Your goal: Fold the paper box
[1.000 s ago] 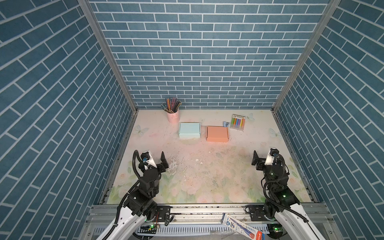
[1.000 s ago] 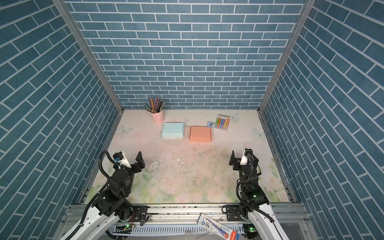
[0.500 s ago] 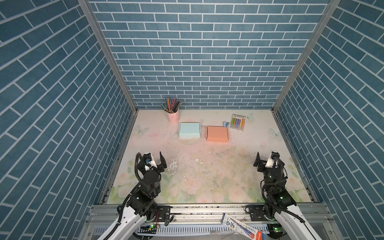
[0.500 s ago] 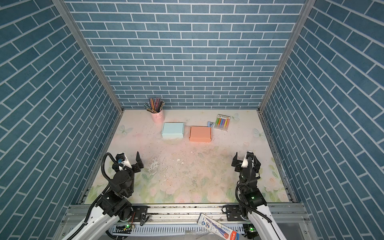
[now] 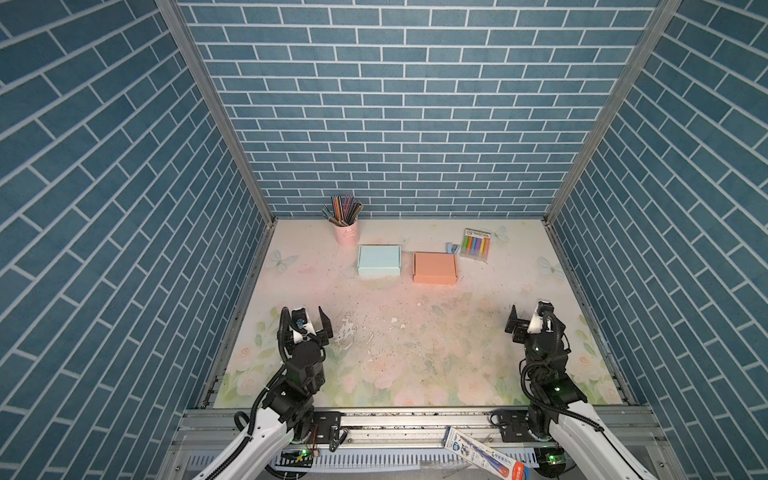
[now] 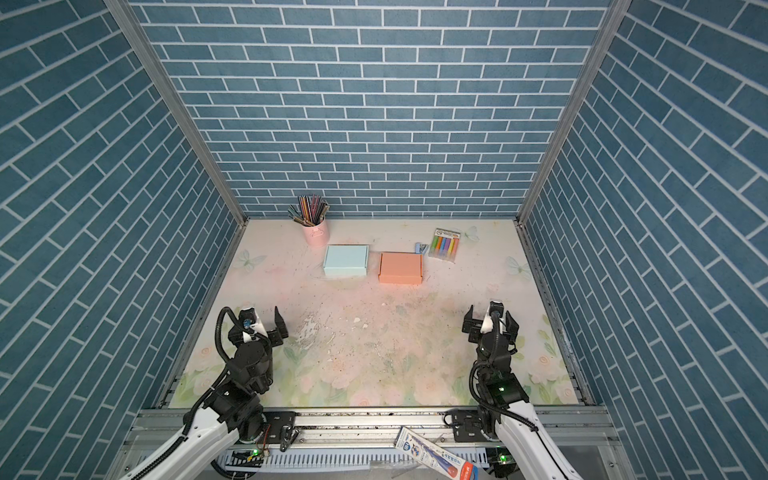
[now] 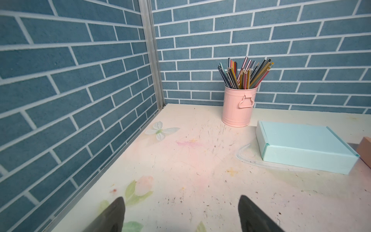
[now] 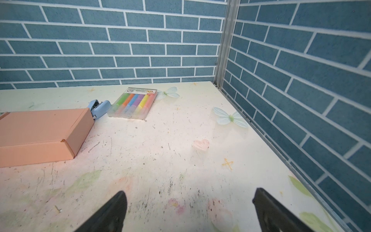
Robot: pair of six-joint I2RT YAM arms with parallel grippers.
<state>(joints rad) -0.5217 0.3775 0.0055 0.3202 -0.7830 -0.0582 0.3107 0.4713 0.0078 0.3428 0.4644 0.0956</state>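
Observation:
Two shut paper boxes lie side by side near the back of the table in both top views, a light blue box (image 5: 379, 260) (image 6: 345, 260) and an orange box (image 5: 435, 268) (image 6: 400, 268). The left wrist view shows the blue box (image 7: 305, 148) far ahead, and the right wrist view shows the orange box (image 8: 40, 134). My left gripper (image 5: 305, 318) (image 7: 181, 197) hovers open at the front left, well short of both boxes. At the front right my right gripper (image 5: 534, 318) (image 8: 190, 190) also stands open, with only bare table between its fingers.
A pink cup of pencils (image 5: 346, 232) stands at the back left behind the blue box. A marker pack (image 5: 476, 245) and a small blue stapler (image 5: 453, 248) lie beside the orange box. Blue brick walls enclose three sides. A tube (image 5: 486, 455) lies on the front rail.
Both arms have shifted slightly near the front edge, the wrists turning a little. Both grippers stay open and the boxes have not moved.

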